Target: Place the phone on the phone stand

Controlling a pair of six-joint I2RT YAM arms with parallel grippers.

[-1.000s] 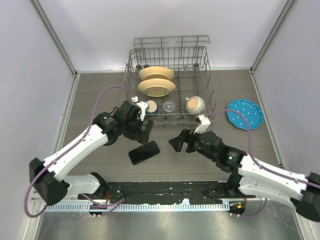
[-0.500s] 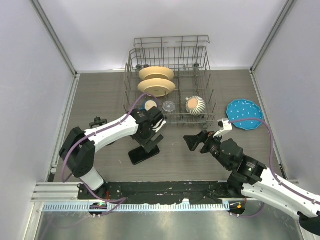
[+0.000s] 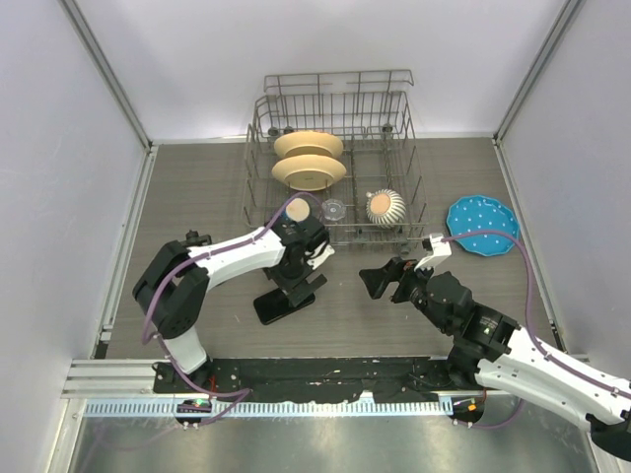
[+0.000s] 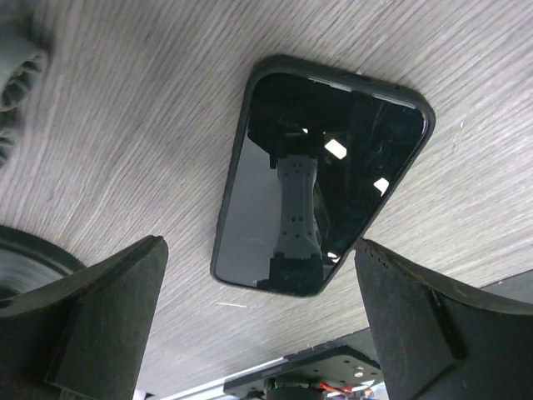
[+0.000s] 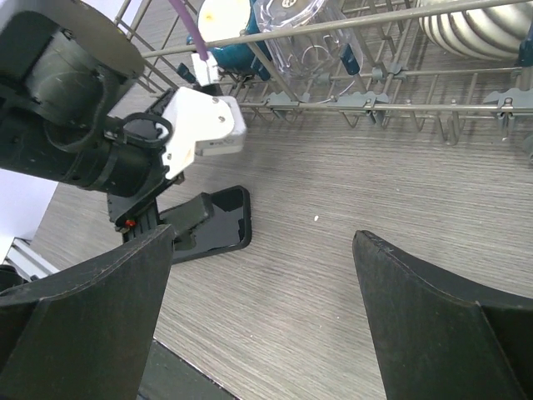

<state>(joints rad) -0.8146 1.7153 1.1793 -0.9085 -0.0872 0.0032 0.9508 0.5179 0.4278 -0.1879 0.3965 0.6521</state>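
1. Black glass sits in the middle of my left wrist view. The phone point(image 4: 321, 179) lies flat on the table point(image 3: 197, 187), screen up. My left gripper point(image 4: 260, 250) is spread wide over it, with a finger to either side, and has not closed on it.
2. A second ago that gripper was higher above the phone. It has since come down over it, and in the last half second it only closed in a little. The phone has barely shifted, if at all.
3. My right gripper point(image 5: 262, 242) has pulled back toward the right. It hangs wide and empty, facing the phone from the side.
4. The stand point(image 3: 193, 239), hidden a second ago, now shows near the table's left side, well apart from the phone. It is small in the overhead view, and I cannot make out its clamp.
5. As I read it, I am at the grasp step. Nothing is lifted yet, so most of the task remains: close, lift, carry left, then seat the phone. A thin, flat, glossy phone gives my fingers little edge to bite, so they may slide over it.
6. Count:
   - one phone
   - one stand
   - two grippers
   - one rack point(image 3: 404, 128)
   - two cream plates point(image 3: 309, 146) standing in the rack
   - one blue plate point(image 3: 483, 225) on the table at the right
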